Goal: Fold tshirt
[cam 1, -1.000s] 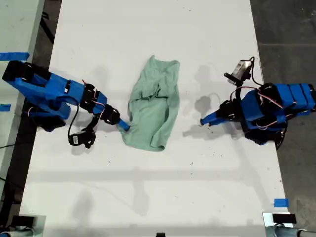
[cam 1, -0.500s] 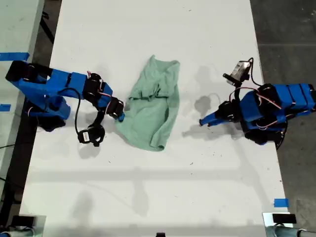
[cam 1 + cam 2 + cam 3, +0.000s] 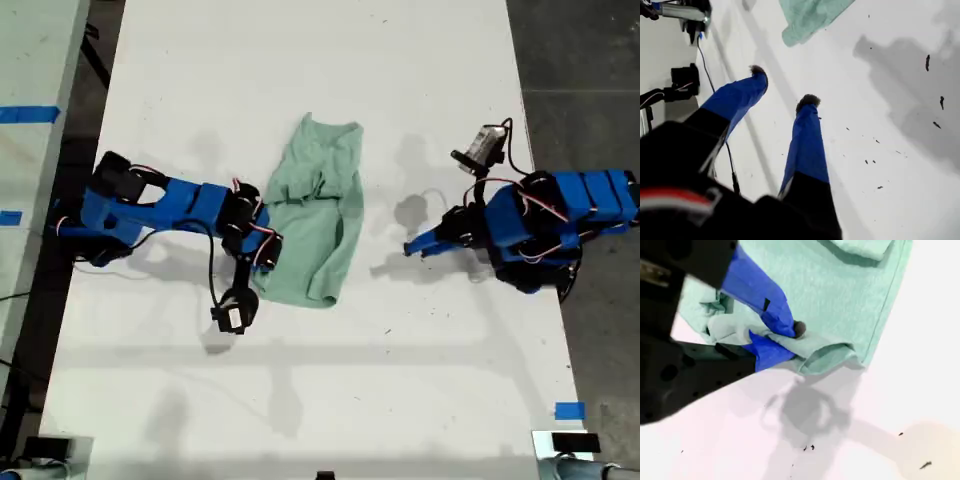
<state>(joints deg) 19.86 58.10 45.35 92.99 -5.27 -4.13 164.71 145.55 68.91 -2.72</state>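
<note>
1. The tshirt [image 3: 312,225] lies crumpled near the middle of the white table [image 3: 320,400], narrow toward the far end in the exterior view and wider toward the near end.
2. Our second gripper [image 3: 782,342] is at the shirt's edge on the exterior view's left. In the second wrist view its two blue fingers [image 3: 760,295] are closed on a rolled fold of the mint cloth, one above the fold and one under it.
3. In the exterior view that same gripper [image 3: 265,250] reaches in from the exterior view's left, its tip over the cloth's side hem.
4. Our first gripper [image 3: 785,87] stands well apart from the shirt on the exterior view's right [image 3: 412,246]. Its jaws are apart and hold nothing, with bare table between them; only a corner of the shirt [image 3: 807,17] shows beyond the tips.
5. The cloth is a soft, matte knit in pale mint green. It is bunched into ridges across its middle, and a stitched hem runs along its edge in the second wrist view.
6. The gripper fingers are smooth blue plastic, long and tapering, each ending in a small dark rounded tip [image 3: 809,100]. The arm bodies behind them are blue and black.
7. The table surface is flat, white and dotted with small dark specks [image 3: 929,62]. The arms cast soft grey shadows on it.
</note>
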